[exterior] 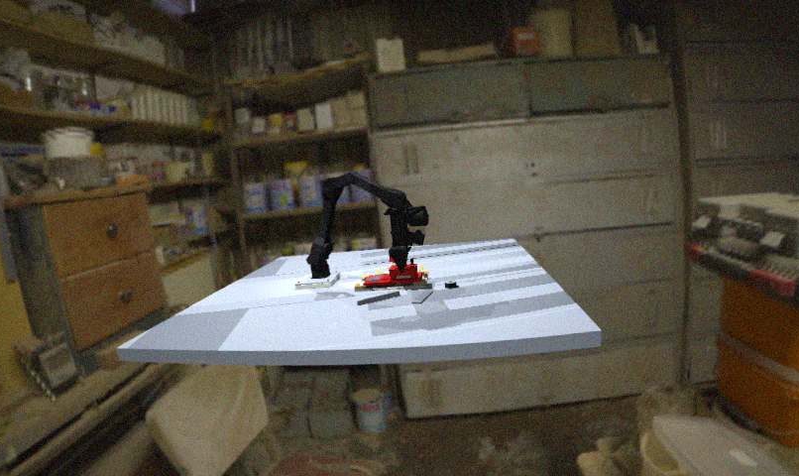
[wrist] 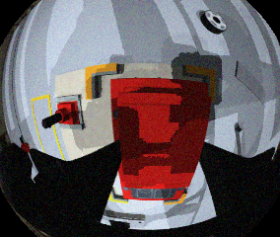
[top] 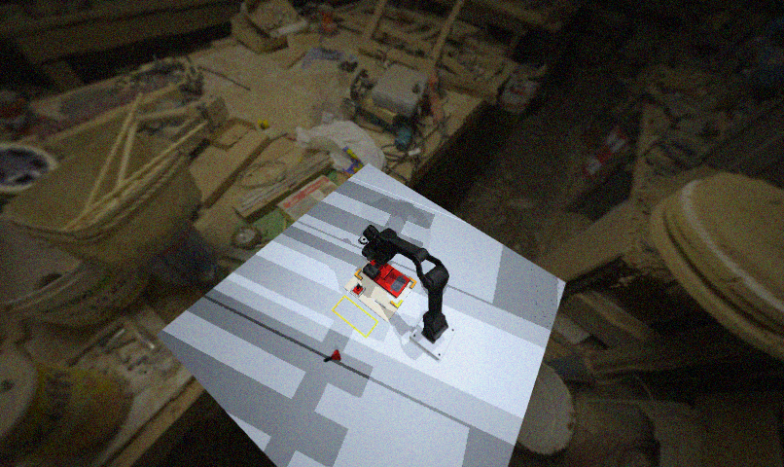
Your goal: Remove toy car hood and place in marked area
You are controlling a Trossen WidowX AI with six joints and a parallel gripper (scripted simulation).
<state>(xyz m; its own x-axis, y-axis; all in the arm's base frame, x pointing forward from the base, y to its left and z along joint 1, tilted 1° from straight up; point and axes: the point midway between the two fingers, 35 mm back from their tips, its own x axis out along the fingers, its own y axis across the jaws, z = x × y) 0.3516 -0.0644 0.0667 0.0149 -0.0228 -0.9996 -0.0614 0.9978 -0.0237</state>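
Observation:
A red toy car (top: 397, 283) (exterior: 375, 279) (wrist: 131, 179) sits on a beige board (wrist: 88, 138) with orange and yellow corner brackets. My gripper (top: 372, 269) (exterior: 399, 269) (wrist: 162, 145) points down over the car's far end, with one finger on each side. It is shut on the hood (exterior: 413, 275) (wrist: 155, 118), the wide red part between the fingers. I cannot tell whether the hood is clear of the car, as the fingers hide its sides. The marked area (top: 349, 323) (wrist: 40, 97) is a yellow outline on the table beside the board.
A red knob (top: 357, 289) (wrist: 68, 113) with a black stem stands on the board between the car and the marked area. A black and white wheel (wrist: 214, 21) (exterior: 451, 285) lies beyond the board. A small red and black object (top: 335, 355) lies past the marked area.

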